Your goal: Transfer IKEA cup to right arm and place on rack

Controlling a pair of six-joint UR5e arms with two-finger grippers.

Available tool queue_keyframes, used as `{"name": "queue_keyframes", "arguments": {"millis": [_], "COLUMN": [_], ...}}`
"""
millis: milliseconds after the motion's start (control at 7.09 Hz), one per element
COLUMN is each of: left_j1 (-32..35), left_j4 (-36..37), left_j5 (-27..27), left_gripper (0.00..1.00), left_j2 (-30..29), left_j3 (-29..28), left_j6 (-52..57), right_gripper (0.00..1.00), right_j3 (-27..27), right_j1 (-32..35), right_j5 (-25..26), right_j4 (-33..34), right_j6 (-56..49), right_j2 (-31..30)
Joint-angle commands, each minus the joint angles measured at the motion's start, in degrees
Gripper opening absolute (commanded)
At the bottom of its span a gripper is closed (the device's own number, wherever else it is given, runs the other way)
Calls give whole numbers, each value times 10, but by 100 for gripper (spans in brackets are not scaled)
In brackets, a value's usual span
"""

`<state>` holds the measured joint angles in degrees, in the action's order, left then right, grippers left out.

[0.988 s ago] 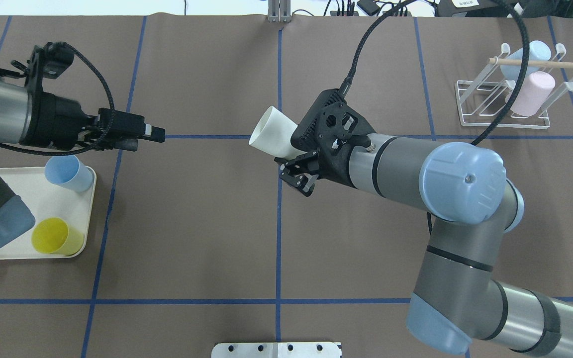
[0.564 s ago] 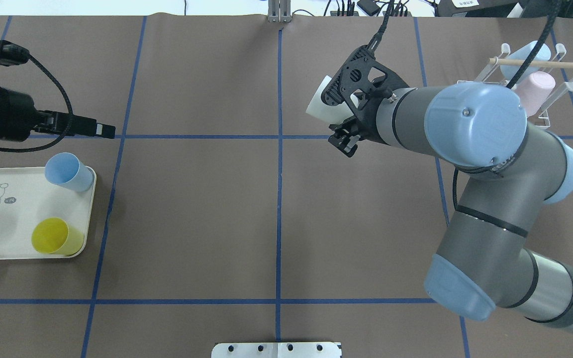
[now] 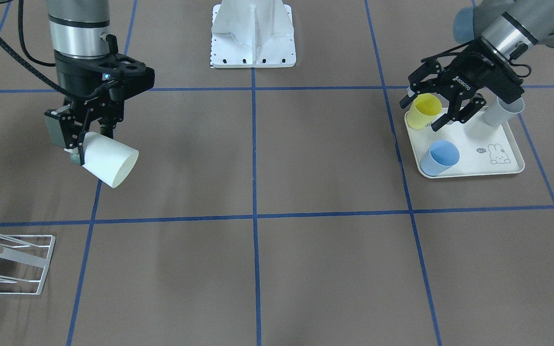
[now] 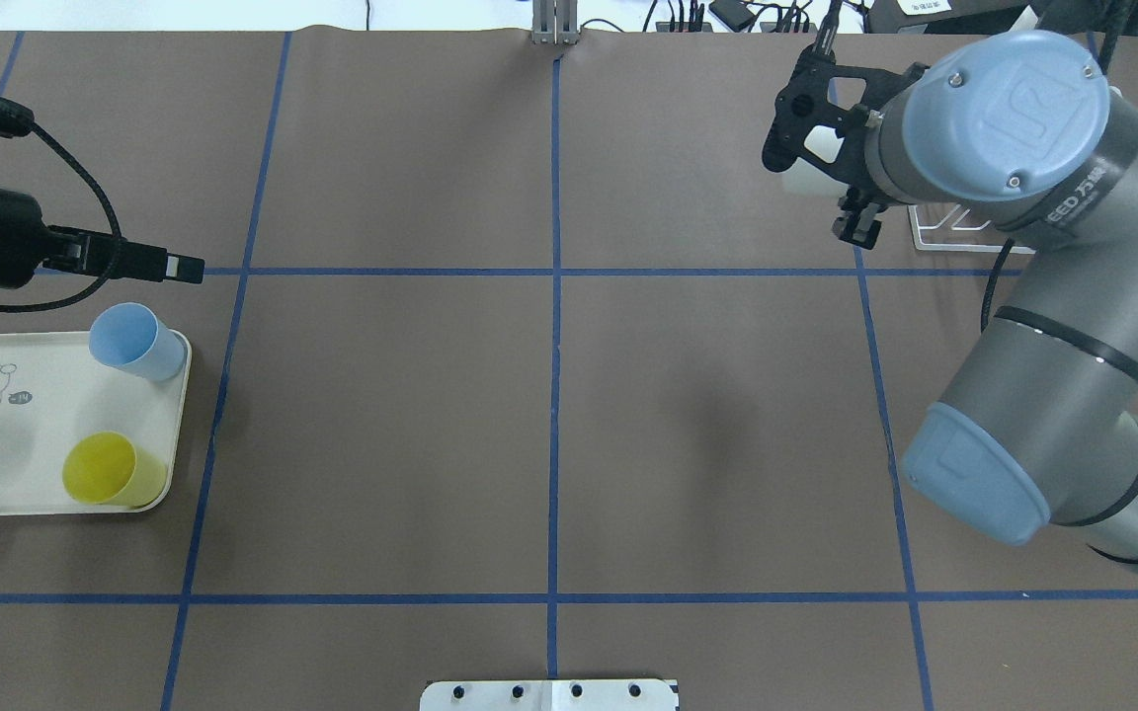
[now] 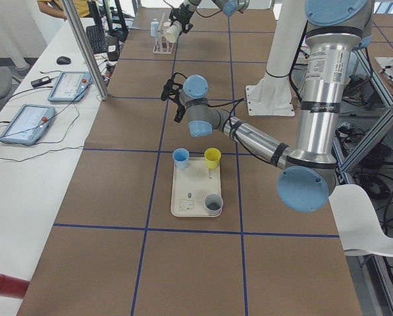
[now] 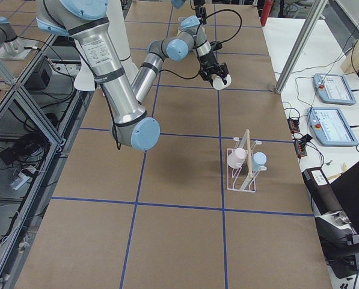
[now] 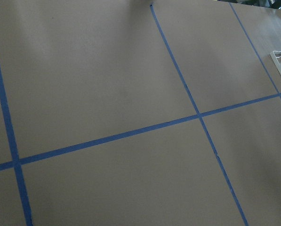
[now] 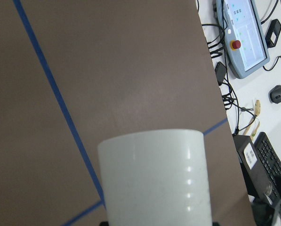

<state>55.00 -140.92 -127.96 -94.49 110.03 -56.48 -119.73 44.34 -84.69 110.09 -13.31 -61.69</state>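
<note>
White cup has swung far-right toward rack, clamped in right gripper. Left gripper, fingers spread and empty, has pulled back over tray. Handover done; racking remains.

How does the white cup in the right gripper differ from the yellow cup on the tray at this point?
The white cup is clamped near its narrow end in the right gripper, clear of the table; the yellow cup stands free on the tray. The white cup is tipped nearly onto its side; the yellow cup is upright, mouth up. Both are plain tapered cups of similar shape.
</note>
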Motion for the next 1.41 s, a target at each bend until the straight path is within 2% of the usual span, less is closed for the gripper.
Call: {"name": "queue_keyframes", "arguments": {"millis": [0,141,423,705,847,1129,1270], "left_j1": [-2,-1,-2,-2,-2,-2,-2], "left_j4": [-1,-2,-2,-3,-3,-3,-3], "left_j5": [1,1,1,1,1,1,1], "left_gripper": [100,100,100,100,100,100,100], "left_j2": [3,3,3,3,3,3,3], "left_j3": [3,4,7,7,7,7,7], "left_j6": [-2,-4,-6,-6,-7,-7,-7], "right_gripper": [0,0,0,0,0,0,0], "right_j3": [-2,-1,32,76,92,140,143], "right_j1": [35,35,32,28,17,17,18], "right_j5": [62,126,185,189,218,225,226], "right_j4": [143,192,209,203,202,136,132], "right_j6": [-154,-209,-249,-250,-248,-254,-255], "right_j2": [1,-1,-18,-25,-19,-24,-25]}}
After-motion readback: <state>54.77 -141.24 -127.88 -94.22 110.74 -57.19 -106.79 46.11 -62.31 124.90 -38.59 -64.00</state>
